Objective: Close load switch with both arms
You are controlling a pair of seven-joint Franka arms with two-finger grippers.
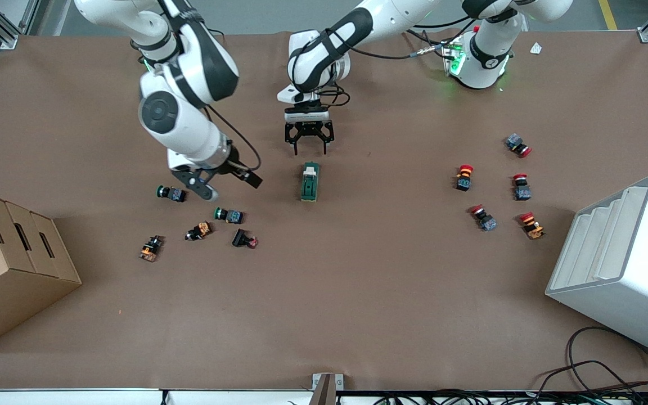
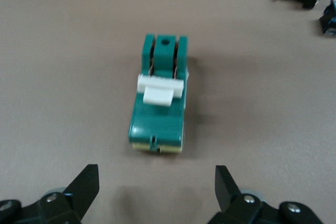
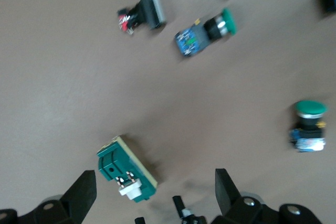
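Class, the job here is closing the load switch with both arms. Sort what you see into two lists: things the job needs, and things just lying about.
Needed for the job:
load switch, mid-table
left claw, open, just above the switch
right claw, open, among green pushbuttons

Just lying about:
green pushbuttons
red pushbuttons
cardboard box
white bin

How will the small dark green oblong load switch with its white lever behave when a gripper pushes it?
The dark green oblong load switch lies flat, so it probably slides, not rolls. It looks like rigid plastic. Its white lever sticks up and may catch a finger.
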